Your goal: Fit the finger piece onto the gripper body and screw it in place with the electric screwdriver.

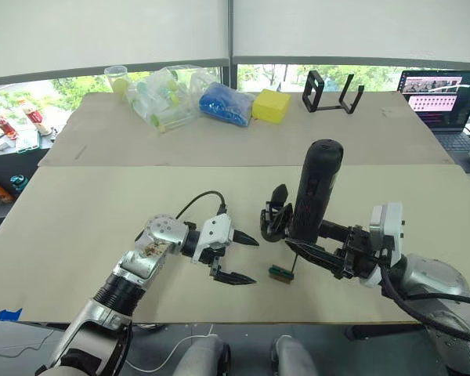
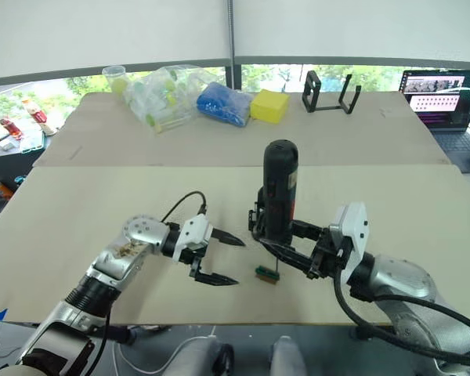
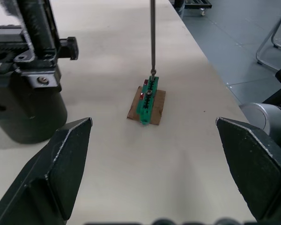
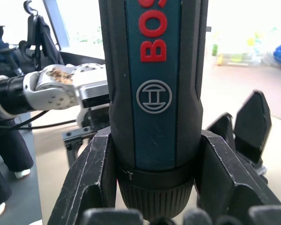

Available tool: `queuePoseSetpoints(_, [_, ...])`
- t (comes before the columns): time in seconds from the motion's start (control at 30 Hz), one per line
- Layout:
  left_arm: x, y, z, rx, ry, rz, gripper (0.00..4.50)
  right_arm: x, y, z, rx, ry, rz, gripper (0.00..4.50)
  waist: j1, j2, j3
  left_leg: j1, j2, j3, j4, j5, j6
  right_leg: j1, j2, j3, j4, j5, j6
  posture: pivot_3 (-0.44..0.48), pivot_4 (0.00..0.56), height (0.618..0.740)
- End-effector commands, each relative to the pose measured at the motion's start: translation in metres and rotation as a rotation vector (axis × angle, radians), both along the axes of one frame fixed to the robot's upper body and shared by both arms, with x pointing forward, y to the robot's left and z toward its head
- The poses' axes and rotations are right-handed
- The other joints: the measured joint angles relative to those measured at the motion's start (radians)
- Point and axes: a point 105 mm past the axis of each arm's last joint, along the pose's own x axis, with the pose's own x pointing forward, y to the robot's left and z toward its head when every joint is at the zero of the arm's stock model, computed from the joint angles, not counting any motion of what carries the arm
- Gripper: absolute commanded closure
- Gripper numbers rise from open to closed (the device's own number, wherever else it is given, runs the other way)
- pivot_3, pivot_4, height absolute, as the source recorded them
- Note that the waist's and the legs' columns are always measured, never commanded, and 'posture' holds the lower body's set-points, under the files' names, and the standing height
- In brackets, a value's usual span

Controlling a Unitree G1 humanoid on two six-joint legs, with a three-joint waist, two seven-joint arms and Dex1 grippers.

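Black and upright at frame centre, the screwdriver (image 1: 316, 188) is clenched by the right gripper (image 1: 313, 244), its bit set on a green block (image 1: 280, 273), presumably for a screw; the body (image 1: 274, 219) stands just behind, the left gripper (image 1: 239, 258) spread empty.

The beige desk (image 1: 86, 235) carries the gripper body (image 1: 275, 220) and a small green block (image 1: 280, 273). Farther back lie a yellow box (image 1: 271, 106), a blue bag (image 1: 225, 103) and a wire stand (image 1: 331, 94).

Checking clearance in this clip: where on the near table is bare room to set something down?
Bare tabletop lies left of the open left gripper. It is crowded between that gripper and the right gripper, around the electric screwdriver, gripper body and green block.
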Motion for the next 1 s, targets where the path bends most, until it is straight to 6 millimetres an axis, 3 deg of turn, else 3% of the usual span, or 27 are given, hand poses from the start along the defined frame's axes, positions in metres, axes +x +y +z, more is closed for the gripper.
queuePoseSetpoints(0.03, [0.001,0.004,0.016,-0.048,-0.018,0.023,0.00,-0.011,0.006,0.029,0.016,-0.124,0.068,2.59,0.000,0.000,0.000,0.000,0.000,0.000,0.000,0.000,0.000,0.000,0.000,0.000,0.000,0.000,0.000,0.000,0.150,0.740])
queuePoseSetpoints(0.5, [0.020,0.017,0.021,-0.079,-0.036,0.154,0.00,-0.009,0.017,0.069,-0.007,-0.139,0.269,2.59,0.000,-0.004,0.002,0.000,0.000,0.000,0.000,0.000,0.000,0.000,-0.001,0.000,0.000,0.000,0.000,0.000,0.150,0.740])
queuePoseSetpoints(0.77, [0.035,0.007,0.022,-0.093,-0.067,0.184,0.00,0.012,0.025,0.100,0.027,-0.105,0.351,2.59,-0.002,-0.007,0.005,-0.002,0.000,0.000,0.000,0.000,0.000,-0.002,-0.002,0.000,0.000,0.000,0.000,0.000,0.150,0.740])
queuePoseSetpoints(1.0, [0.044,0.004,0.024,-0.099,-0.077,0.197,0.00,0.043,0.038,0.121,0.048,-0.091,0.344,2.59,-0.003,-0.008,0.005,-0.003,0.000,0.000,0.000,0.000,0.000,-0.003,-0.003,-0.001,0.000,0.000,0.000,0.000,0.150,0.740])
